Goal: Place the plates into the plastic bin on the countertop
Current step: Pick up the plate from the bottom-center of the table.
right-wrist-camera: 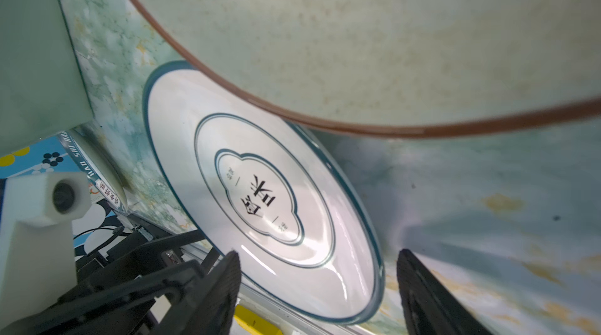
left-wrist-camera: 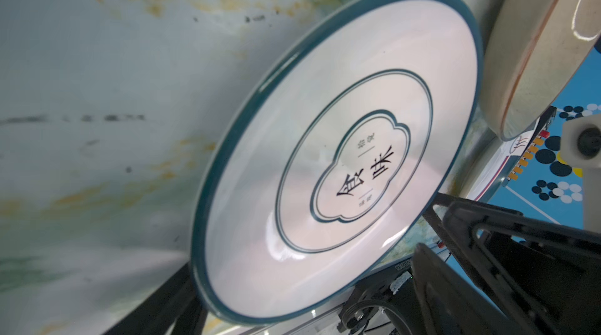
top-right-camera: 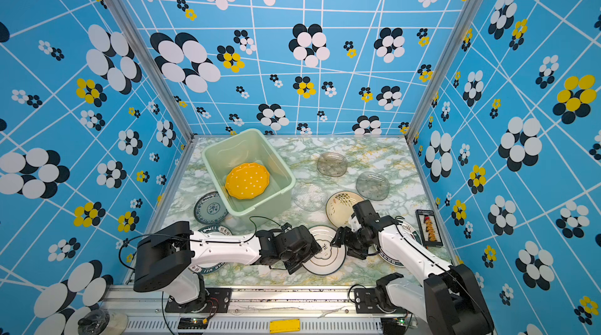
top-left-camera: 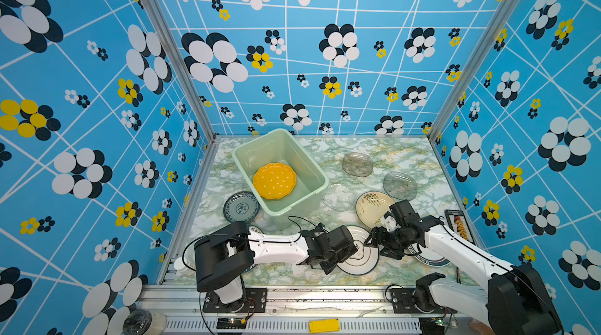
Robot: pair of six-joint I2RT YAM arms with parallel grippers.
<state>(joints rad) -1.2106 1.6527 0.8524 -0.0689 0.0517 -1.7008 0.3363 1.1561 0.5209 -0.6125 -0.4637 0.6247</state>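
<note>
The left end effector (left-wrist-camera: 304,258) and right end effector (right-wrist-camera: 318,253) meet at the white teal-rimmed plate (top-left-camera: 361,252) on the tabletop (top-left-camera: 406,154). Each has its fingers apart, with the plate's rim between them. The yellow dotted plate (top-left-camera: 274,181) lies inside the plastic bin (top-left-camera: 302,151).

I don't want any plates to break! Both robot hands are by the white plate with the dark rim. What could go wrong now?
The left gripper and right gripper, both open, crowd the same white plate, so they might bump. The cream plate lies close beside it; lifting the white plate could knock it. The white plate looks glossy and might slip from a pinch at its rim.
</note>
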